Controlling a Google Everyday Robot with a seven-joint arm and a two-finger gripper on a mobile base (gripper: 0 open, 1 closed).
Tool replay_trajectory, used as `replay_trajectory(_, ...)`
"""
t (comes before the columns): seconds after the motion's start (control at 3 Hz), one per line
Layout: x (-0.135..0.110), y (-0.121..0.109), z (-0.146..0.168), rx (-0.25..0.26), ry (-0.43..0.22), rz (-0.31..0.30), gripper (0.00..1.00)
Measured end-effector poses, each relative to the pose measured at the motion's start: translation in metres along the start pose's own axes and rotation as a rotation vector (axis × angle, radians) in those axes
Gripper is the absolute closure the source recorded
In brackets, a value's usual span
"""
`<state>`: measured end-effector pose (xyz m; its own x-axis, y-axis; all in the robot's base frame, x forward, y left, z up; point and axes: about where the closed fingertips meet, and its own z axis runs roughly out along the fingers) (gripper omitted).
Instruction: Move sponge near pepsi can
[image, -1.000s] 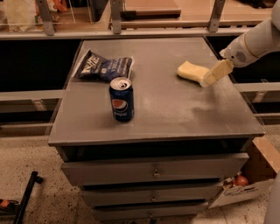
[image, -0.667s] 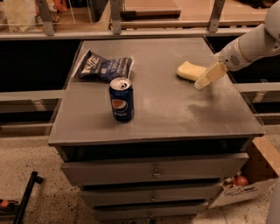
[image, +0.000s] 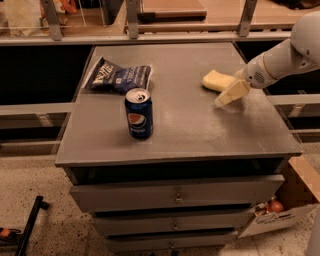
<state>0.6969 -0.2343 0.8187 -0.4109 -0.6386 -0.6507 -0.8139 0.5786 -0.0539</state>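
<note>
The pale yellow sponge (image: 214, 79) lies flat on the grey cabinet top (image: 190, 130), at the right rear. The dark blue Pepsi can (image: 139, 114) stands upright left of centre, near the front, well apart from the sponge. My gripper (image: 223, 100) comes in from the right on a white arm (image: 280, 55). It points down and to the left, and its tip is just right of and in front of the sponge, low over the top. It holds nothing that I can see.
A flat dark blue chip bag (image: 119, 76) lies at the left rear, behind the can. The cabinet has drawers (image: 175, 197) below. A cardboard box (image: 285, 210) sits on the floor at the right. Shelving rails run behind.
My gripper has moved left and toward the front, lower over the top, past the sponge's right end. The sponge, can and bag have not moved.
</note>
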Motion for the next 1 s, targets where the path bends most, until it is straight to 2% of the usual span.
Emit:
replay_trajectory(0.33, 0.0064, 0.0033, 0.0081, -0.005, 0.017, 0.006, 0.40)
replay_trajectory(1.0, 0.0008, 0.0029, 0.0017, -0.005, 0.018, 0.006, 0.87)
